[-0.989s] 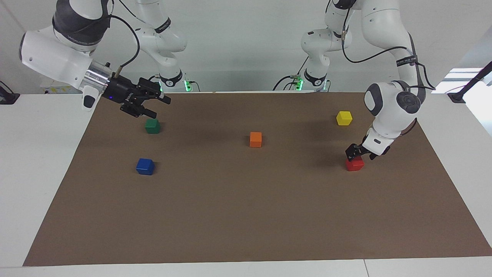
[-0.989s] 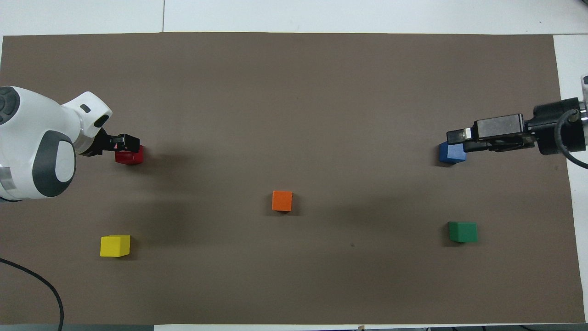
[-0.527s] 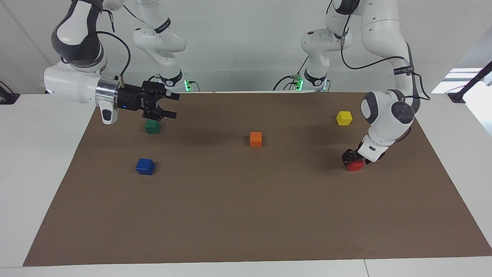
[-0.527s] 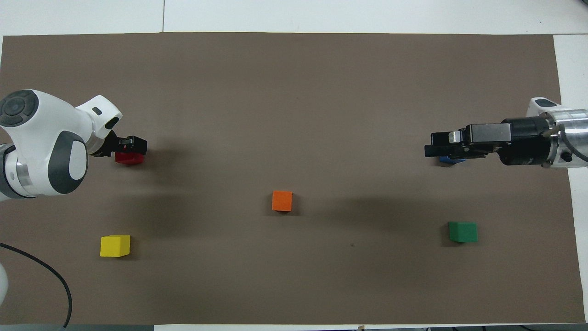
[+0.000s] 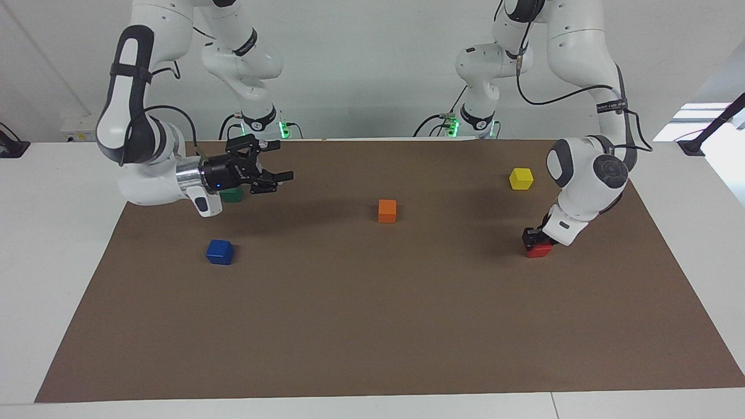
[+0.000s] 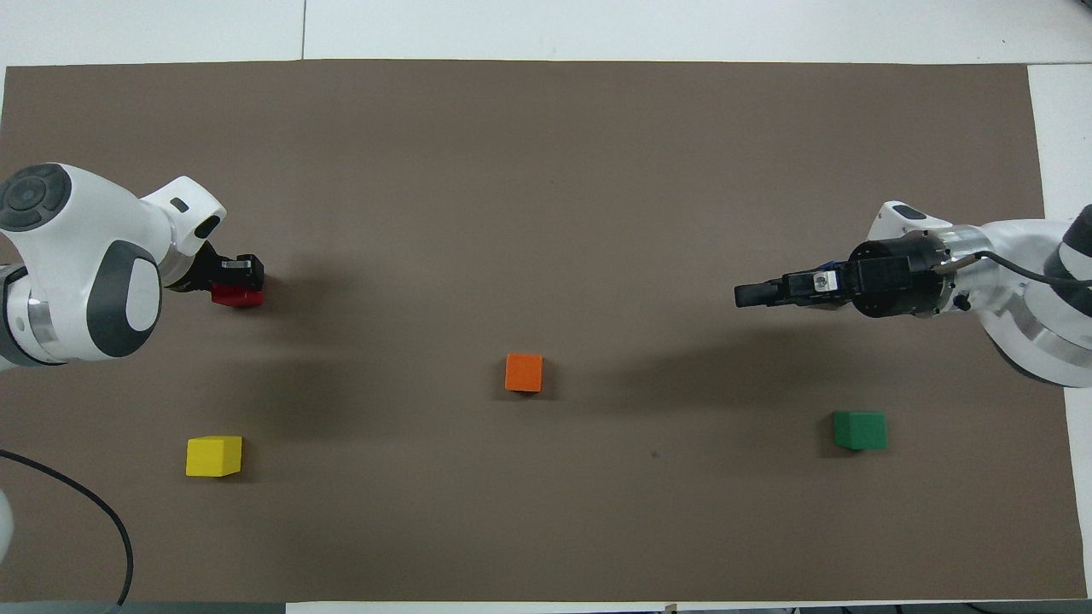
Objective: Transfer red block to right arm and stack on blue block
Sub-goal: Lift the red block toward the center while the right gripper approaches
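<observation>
The right arm comes in high over its end of the brown mat, forearm bent down and wrist turned level, pointing toward the table's middle. The right gripper hangs in the air with its fingers spread apart and nothing between them. From overhead it shows edge-on, so the gap cannot be read there. The gripper hides only the top of the green block in the facing view. In the overhead view the gripper's black body covers the blue block almost entirely. That block sits alone on the mat, farther from the robots than the green one and apart from it.

A wide stretch of bare mat separates these from the orange block at the centre, and another runs on to the left arm's end. The strip of mat farthest from the robots carries no blocks.

The yellow block lies close to the robots. The left arm folds steeply down, and its cable runs off the edge of the overhead view. The left gripper is clamped on the red block, which rests on the mat with only its lower part showing below the fingers. The red block lies farther from the robots than the yellow one.
</observation>
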You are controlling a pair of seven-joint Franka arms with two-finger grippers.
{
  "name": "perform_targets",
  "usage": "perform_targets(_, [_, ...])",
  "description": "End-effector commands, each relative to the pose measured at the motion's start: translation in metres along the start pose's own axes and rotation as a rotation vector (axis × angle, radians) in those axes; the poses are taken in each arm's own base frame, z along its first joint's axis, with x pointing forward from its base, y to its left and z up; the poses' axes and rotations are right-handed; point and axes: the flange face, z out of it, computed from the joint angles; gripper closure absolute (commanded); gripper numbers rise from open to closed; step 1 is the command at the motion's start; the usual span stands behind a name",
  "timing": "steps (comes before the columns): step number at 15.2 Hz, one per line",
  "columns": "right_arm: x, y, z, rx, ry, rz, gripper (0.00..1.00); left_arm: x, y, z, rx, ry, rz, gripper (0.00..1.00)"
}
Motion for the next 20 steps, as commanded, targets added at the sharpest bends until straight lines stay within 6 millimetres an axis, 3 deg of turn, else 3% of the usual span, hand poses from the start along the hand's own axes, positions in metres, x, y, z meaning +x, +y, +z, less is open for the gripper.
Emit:
perform_targets(1, [0.006, 0.019, 0.003, 0.17, -0.002, -0.019, 0.0, 0.01, 0.0, -0.043, -0.042, -0.045, -0.061, 1.0])
perform_targets(3, [0.004, 0.036, 0.017, 0.257, -0.028, -0.018, 0.0, 0.005, -0.004, -0.081, -0.205, -0.066, -0.236, 1.0])
perform_targets(5, [0.002, 0.039, 0.025, 0.279, -0.033, -0.017, 0.0, -0.002, -0.007, -0.108, -0.291, -0.093, -0.459, 1.0])
perform_targets(10, [-0.013, 0.059, 0.067, 0.328, -0.036, 0.033, 0.0, -0.035, 0.038, -0.151, -0.418, -0.358, -0.901, 1.0])
perform_targets(12, [-0.014, 0.063, 0.069, 0.32, -0.024, 0.037, 0.0, -0.042, 0.063, -0.165, -0.457, -0.421, -0.978, 1.0])
perform_targets(15, [-0.015, 0.068, 0.074, 0.307, -0.022, 0.046, 0.0, -0.049, 0.078, -0.193, -0.567, -0.539, -1.182, 1.0])
perform_targets(19, [-0.01, 0.077, 0.108, 0.311, 0.018, 0.035, 0.0, -0.076, 0.096, -0.233, -0.636, -0.591, -1.292, 1.0])
perform_targets(20, [-0.009, 0.079, 0.118, 0.316, 0.025, 0.036, 0.0, -0.08, 0.099, -0.228, -0.68, -0.636, -1.319, 1.0])
